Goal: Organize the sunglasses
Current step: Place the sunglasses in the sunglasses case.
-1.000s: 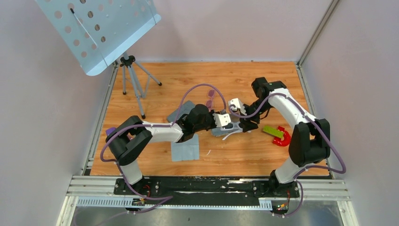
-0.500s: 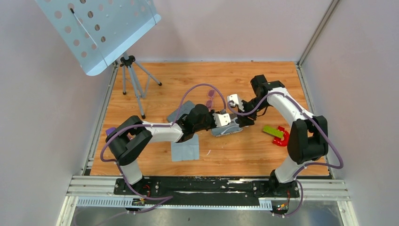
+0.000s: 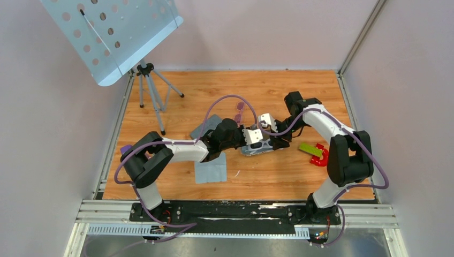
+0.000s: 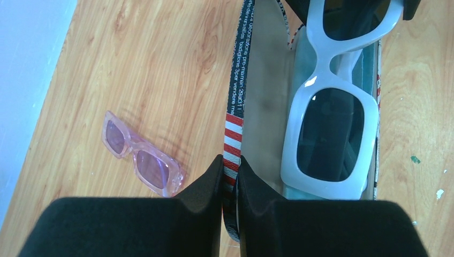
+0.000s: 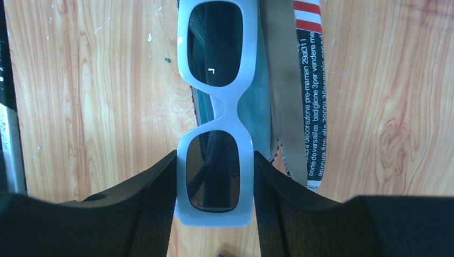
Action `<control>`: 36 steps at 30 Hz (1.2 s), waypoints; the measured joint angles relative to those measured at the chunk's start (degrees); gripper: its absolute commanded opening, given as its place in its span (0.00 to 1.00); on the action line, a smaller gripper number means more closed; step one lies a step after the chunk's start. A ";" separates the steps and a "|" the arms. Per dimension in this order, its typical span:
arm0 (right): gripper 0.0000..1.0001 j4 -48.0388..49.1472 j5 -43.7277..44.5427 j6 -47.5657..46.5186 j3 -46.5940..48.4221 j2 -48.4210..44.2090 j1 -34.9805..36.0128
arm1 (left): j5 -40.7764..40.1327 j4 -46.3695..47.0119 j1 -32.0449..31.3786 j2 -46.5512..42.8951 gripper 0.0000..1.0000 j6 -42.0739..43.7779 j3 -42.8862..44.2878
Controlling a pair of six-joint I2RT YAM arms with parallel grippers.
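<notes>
Pinching hard, the left gripper [image 4: 230, 163] has its two black fingers [image 4: 206, 184] almost together, with only the striped edge of the case [image 4: 238, 80] clamped between them. That edge is a dark band with white lettering and red and white stripes, and it runs straight up out of the jaws in the left wrist view.

On the right, the right gripper [image 5: 214, 158] stands about half open, and its fingers [image 5: 155, 203] press on both sides of one lens of the white sunglasses [image 5: 224, 111]. That is a firm hold on a chunky white frame with dark lenses. The pair lies lengthwise over the teal lining of the open case, with the other lens pointing away from the right wrist camera. Whether it rests on the lining or hangs just above it, I cannot tell.

The pink sunglasses [image 4: 142, 160] lie flat on the wooden table [image 4: 134, 64], lenses up, near the case on its outer side but apart from it. Neither gripper touches them.

From the top view both wrists meet over the case at mid-table, nearly nose to nose, and the pink pair sits just beyond them.
</notes>
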 measured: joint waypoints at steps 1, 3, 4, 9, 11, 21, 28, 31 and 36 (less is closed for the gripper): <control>0.26 -0.46 -0.07 -0.15 0.02 -0.04 0.00 | 0.00 0.00 0.00 0.07 0.00 0.00 0.00; 0.25 -1.44 -0.20 -0.42 0.24 -0.15 0.00 | 0.02 -0.02 -0.02 0.24 0.00 -0.02 0.00; 0.25 -1.81 -0.24 -0.50 0.37 -0.26 0.00 | 0.04 0.00 -0.02 0.33 0.00 -0.02 0.00; 0.25 -4.39 -0.39 -1.22 0.85 -3.26 0.00 | 0.04 -0.02 -0.13 0.63 0.00 -0.02 0.00; 0.25 -5.27 -0.52 -1.27 1.57 -4.37 0.00 | 0.02 -0.02 -0.15 0.74 0.00 -0.02 0.00; 0.25 -4.50 -0.63 -0.79 2.62 -4.46 0.00 | 0.00 -0.02 -0.15 0.83 0.00 -0.35 0.00; 0.24 -1.88 0.04 -0.42 2.27 -2.23 -0.02 | 0.02 -0.02 -0.09 0.83 0.00 -1.27 0.00; 0.24 -0.66 0.22 -0.26 1.66 -1.84 -0.02 | 0.20 -0.02 0.17 0.83 0.00 -1.75 0.00; 0.24 1.27 0.26 0.33 1.16 -0.90 -0.35 | 0.44 -0.02 0.26 0.83 0.00 -2.25 0.00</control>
